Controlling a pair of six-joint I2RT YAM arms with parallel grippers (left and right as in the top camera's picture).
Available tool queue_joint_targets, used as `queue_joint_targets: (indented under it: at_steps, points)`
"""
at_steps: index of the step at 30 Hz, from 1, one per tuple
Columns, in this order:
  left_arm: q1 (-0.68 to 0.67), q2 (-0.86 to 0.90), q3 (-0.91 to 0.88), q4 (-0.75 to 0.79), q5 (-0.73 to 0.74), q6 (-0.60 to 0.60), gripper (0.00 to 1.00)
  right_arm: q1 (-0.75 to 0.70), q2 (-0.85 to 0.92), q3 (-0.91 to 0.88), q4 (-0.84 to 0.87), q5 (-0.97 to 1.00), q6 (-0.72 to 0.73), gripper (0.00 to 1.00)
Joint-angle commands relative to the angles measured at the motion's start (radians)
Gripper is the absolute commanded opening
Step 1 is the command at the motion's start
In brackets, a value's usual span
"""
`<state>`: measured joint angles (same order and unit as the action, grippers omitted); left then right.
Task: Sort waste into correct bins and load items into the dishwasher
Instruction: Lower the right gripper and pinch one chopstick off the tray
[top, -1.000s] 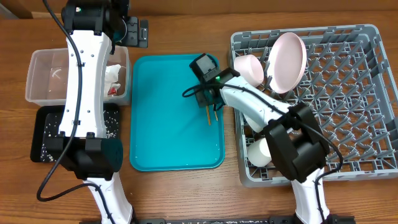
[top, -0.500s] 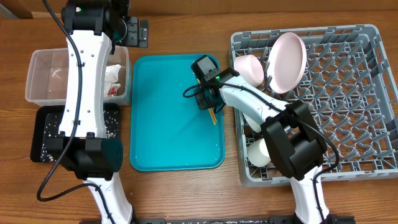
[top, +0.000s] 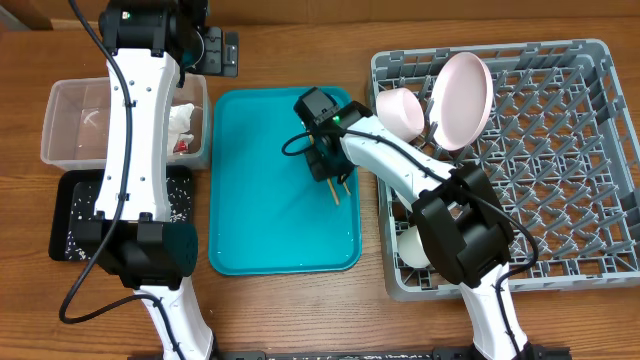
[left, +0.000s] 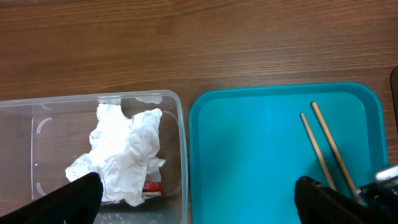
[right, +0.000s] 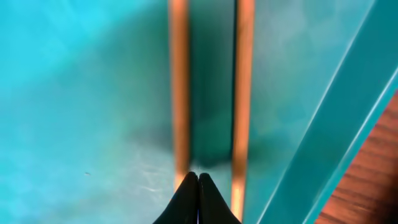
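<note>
Two wooden chopsticks (right: 179, 87) lie side by side on the teal tray (top: 260, 200), near its right rim. My right gripper (right: 198, 177) is down on the tray between them, its tips pressed together with nothing visible between them; the left stick's end runs under the tips. Overhead, the chopstick ends (top: 336, 190) stick out below that gripper (top: 328, 172). My left gripper (left: 200, 200) hangs open over the border between the clear tub (left: 180, 124) and the tray. The tub holds a crumpled napkin (left: 124, 149) and a red wrapper (left: 152, 186).
The grey dish rack (top: 560, 150) at right holds a pale pink plate (top: 462, 95), a bowl (top: 400, 112) and a cup (top: 415, 245). A black tray (top: 70, 215) speckled with rice grains lies in front of the tub. My left arm spans the table's left side.
The right gripper's jaws have closed fully, and the gripper has shifted a little toward me on the tray. The chopsticks moved slightly with it. The left arm has stayed still.
</note>
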<state>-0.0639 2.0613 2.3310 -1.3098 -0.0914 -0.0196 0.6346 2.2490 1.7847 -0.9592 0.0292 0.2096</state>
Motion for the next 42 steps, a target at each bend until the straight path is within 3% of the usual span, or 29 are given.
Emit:
queue_joint_targets:
  at_steps: [1, 6, 9, 11, 26, 42]
  points:
    - [-0.002, -0.014, 0.021, 0.001, -0.009, 0.013, 1.0, -0.012, -0.003, 0.038, 0.019, -0.001, -0.032, 0.06]
    - [-0.002, -0.014, 0.021, 0.001, -0.009, 0.013, 1.0, -0.023, -0.001, 0.033, 0.072, 0.065, -0.06, 0.17]
    - [-0.002, -0.014, 0.021, 0.001, -0.009, 0.013, 1.0, -0.024, 0.003, 0.031, 0.111, 0.076, -0.088, 0.37]
    - [-0.002, -0.014, 0.021, 0.002, -0.009, 0.013, 1.0, -0.024, 0.009, 0.021, 0.141, 0.086, -0.092, 0.42]
    - [-0.002, -0.014, 0.021, 0.001, -0.009, 0.013, 1.0, -0.074, 0.06, 0.013, 0.252, 0.111, -0.105, 0.4]
    - [-0.002, -0.014, 0.021, 0.001, -0.009, 0.013, 1.0, -0.096, 0.061, 0.013, 0.259, 0.109, -0.106, 0.4]
